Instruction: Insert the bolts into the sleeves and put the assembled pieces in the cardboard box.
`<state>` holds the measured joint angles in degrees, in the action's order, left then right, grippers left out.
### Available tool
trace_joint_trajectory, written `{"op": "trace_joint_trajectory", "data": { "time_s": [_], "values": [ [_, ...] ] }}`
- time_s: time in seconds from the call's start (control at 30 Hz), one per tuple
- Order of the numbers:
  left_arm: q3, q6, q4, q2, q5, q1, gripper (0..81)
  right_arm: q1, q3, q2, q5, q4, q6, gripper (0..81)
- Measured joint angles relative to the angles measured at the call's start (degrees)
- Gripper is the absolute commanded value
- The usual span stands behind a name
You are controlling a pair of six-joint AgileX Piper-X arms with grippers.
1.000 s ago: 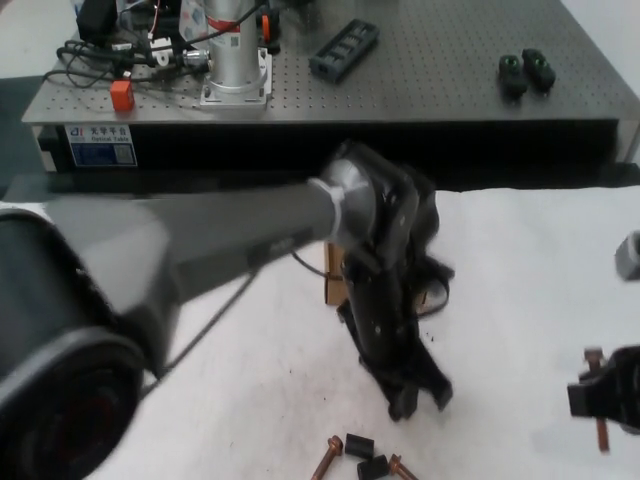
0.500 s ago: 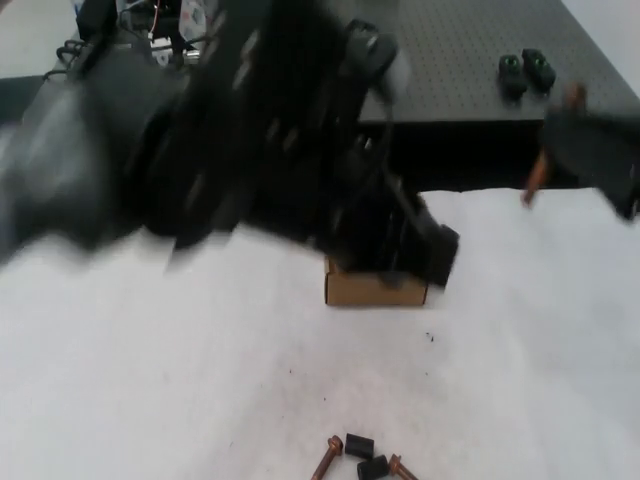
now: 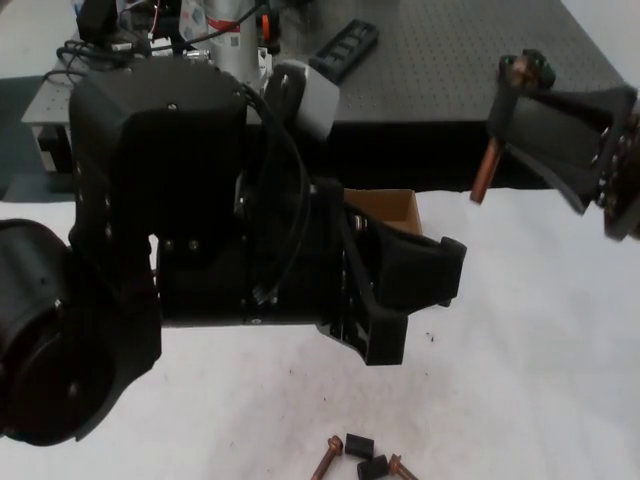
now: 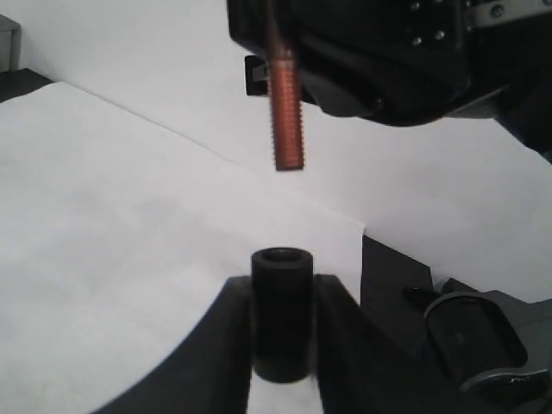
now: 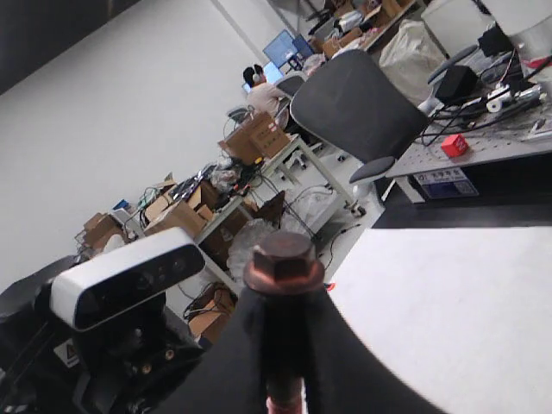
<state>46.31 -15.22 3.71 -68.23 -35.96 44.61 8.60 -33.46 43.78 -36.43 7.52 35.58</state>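
From the high view, the left gripper [image 3: 415,300] hangs low over the white-covered bench [image 3: 520,380], just in front of the open cardboard box [image 3: 392,206], with its arm's bulk taking up the near left. What sits between its fingers cannot be made out from here. Up at the right, the right gripper [image 3: 508,100] is clamped on a copper bolt [image 3: 483,165] that hangs head-up, thread pointing down, above the cloth and apart from the box. At the near edge, spare bolts [image 3: 328,458] and spare sleeves [image 3: 358,446] lie clustered together. In the left wrist view, the left gripper [image 4: 280,345] presses from both sides on a black sleeve [image 4: 280,315], held upright with its bore open to the top. The bolt [image 4: 285,112] hangs above it in the right gripper, roughly in line, its tip clear of the sleeve's mouth. In the right wrist view, the right gripper [image 5: 280,328] closes on the bolt [image 5: 282,261] just under its hex head, with the left arm's camera [image 5: 125,276] beyond it.
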Motion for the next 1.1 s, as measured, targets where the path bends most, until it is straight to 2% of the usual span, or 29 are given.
{"op": "trace_joint_trajectory", "data": {
  "time_s": [0.63,1.1],
  "values": [
    [-0.08,-0.89,2.98,0.0,-5.43,0.0,0.7,0.06,0.0,0.0,-5.99,-3.13,-2.4,0.6],
    [-0.29,-2.42,3.02,0.0,-5.12,0.09,0.7,0.06,0.0,0.0,-9.64,-3.01,-3.6,0.6]
  ]
}}
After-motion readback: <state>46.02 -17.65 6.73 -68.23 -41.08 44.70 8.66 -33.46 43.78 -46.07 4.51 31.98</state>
